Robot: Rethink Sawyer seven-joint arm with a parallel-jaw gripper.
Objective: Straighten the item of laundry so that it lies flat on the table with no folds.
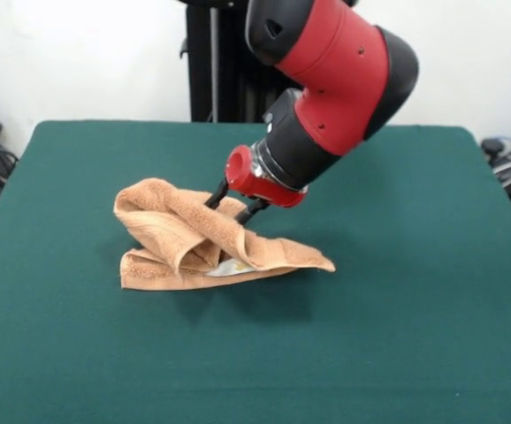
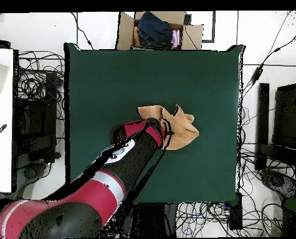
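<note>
The orange-tan towel (image 1: 180,234) lies crumpled near the middle of the dark green table (image 1: 397,291). It is bunched in several folds, and part of it is raised off the felt. A bit of white label (image 1: 224,268) shows under the front fold. My gripper (image 1: 234,210) comes down at a slant from the right, with its tips buried in the towel's raised top fold. It looks shut on the towel. In the overhead view the towel (image 2: 184,127) sits right of the table's (image 2: 113,74) centre, with the gripper (image 2: 169,132) at its left edge.
A cardboard box (image 2: 126,32) holding dark clothes stands beyond the table's far edge in the overhead view. Cables and equipment (image 2: 35,118) lie on the floor at both sides. Green felt surrounds the towel on all sides.
</note>
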